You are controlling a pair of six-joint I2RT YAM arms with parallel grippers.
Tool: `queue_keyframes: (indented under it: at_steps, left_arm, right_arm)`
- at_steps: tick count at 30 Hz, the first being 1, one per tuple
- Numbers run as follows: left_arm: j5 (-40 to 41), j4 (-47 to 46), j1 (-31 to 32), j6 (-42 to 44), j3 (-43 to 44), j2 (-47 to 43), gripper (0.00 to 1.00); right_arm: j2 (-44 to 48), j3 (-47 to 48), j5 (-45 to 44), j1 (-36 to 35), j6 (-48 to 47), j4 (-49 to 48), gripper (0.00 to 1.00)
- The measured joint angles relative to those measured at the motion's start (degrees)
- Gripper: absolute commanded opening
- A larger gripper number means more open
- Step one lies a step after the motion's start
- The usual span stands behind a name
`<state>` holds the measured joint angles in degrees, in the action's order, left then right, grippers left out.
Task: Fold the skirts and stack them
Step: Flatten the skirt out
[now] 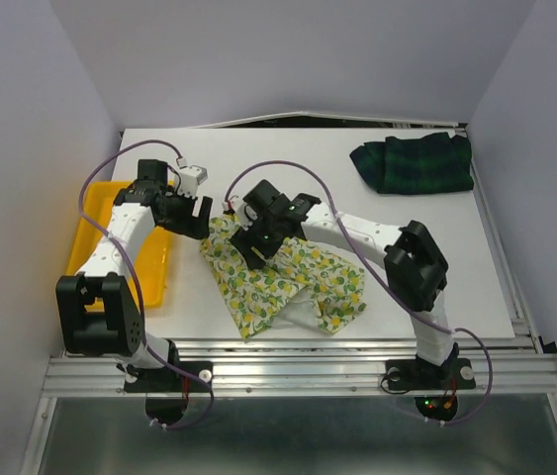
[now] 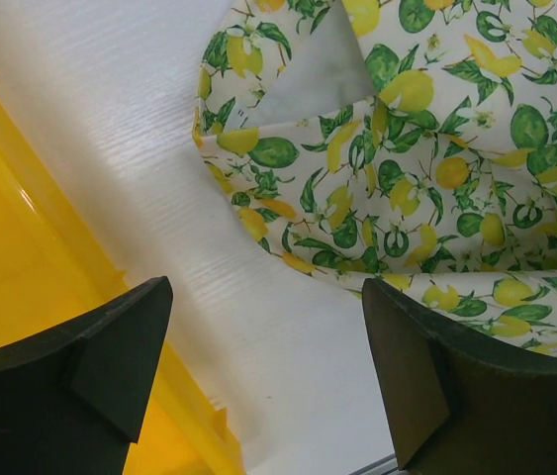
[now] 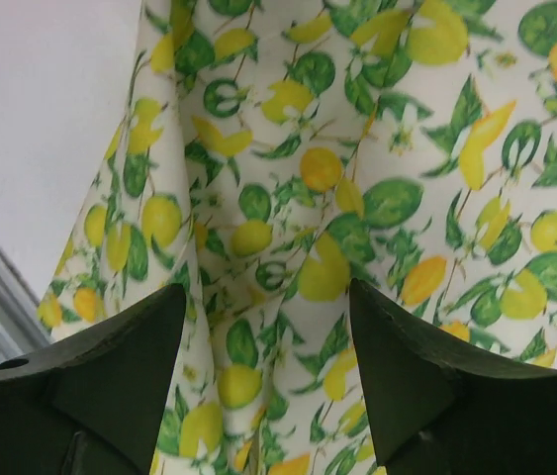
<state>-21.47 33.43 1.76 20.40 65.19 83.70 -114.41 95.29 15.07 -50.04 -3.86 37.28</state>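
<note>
The lemon skirt [image 1: 288, 282] lies rumpled near the front edge of the counter [image 1: 426, 267], and the plaid skirt [image 1: 415, 163] sits at its far right corner. The left tool [image 1: 191, 223] and right tool [image 1: 258, 252] both gape empty. Pinching the bunched cloth could catch a single layer and skew the fold.

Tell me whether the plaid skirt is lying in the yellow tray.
No, the plaid skirt lies folded at the far right corner of the table, apart from the yellow tray at the left edge.
</note>
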Motion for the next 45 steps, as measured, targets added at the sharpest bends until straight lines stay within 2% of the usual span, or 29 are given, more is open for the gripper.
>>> queue_keyframes:
  at_steps: [1,4,5,7,8,9,10,15,19,22,26,30,32,37,42,45]
  left_arm:
    - [-0.07,0.26,-0.02,-0.07,-0.07,-0.2,0.9]
    - [-0.57,0.46,0.0,-0.22,-0.09,-1.07,0.9]
    - [-0.66,0.52,0.02,-0.24,-0.09,-1.55,0.9]
    - [-0.74,0.55,0.02,-0.24,-0.09,-2.27,0.89]
    - [-0.81,0.59,0.02,-0.2,-0.09,-2.75,0.89]
    - [-0.85,0.61,0.02,-0.15,-0.09,-3.21,0.89]
    - [-0.98,0.63,0.02,0.09,-0.11,-3.56,0.89]
    - [-0.98,0.68,0.46,2.29,-1.16,-5.86,0.86]
    - [-0.83,0.5,3.45,6.01,-3.34,-8.9,0.85]
    - [0.76,-0.13,11.87,8.96,-7.1,-13.84,0.84]
    - [3.02,-1.6,24.33,11.96,-10.97,-15.96,0.76]
    - [5.42,-3.96,28.39,14.88,-15.65,-12.83,0.68]
    - [7.72,-5.4,30.77,17.44,-19.1,-11.19,0.6]
    - [9.09,-5.53,36.15,20.22,-25.07,-9.73,0.54]
    - [9.77,-5.6,37.79,21.53,-26.21,-9.64,0.47]
    - [9.42,-3.87,38.16,22.16,-25.94,-11.23,0.51]
  right_arm:
    - [-1.44,1.29,-2.12,-0.66,0.02,0.04,0.65]
    - [-5.86,5.42,-8.02,-1.11,0.09,-0.59,0.54]
    - [-7.26,6.32,-10.69,-1.03,0.24,-0.76,0.44]
    - [-8.61,6.6,-14.03,-0.85,0.24,-0.85,0.34]
    - [-9.22,6.6,-16.68,-0.63,0.22,-0.57,0.17]
    - [-9.38,6.6,-17.51,-0.57,-0.04,-0.48,0.05]
    - [-9.46,6.6,-18.84,-0.26,-0.2,-0.35,0.01]
    - [-8.96,6.6,-22.73,-0.02,-0.72,-0.44,0.01]
    - [-5.4,6.49,-21.14,0.57,-0.63,-0.02,0.01]
    - [-0.09,5.92,-14.12,2.58,0.72,0.17,0.01]
    - [7.8,2.67,-1.51,9.9,4.04,-0.72,0.01]
    - [10.62,-4.04,13.42,21.24,6.95,-2.14,0.01]
    - [9.97,-9.25,19.32,26.21,7.82,-2.12,0.01]
    - [6.16,-17.75,26.82,28.26,7.98,-0.61,0.01]
    - [2.47,-19.34,27.58,28.94,7.45,0.33,0.01]
    - [2.29,-18.97,27.08,31.65,7.13,0.42,0.01]
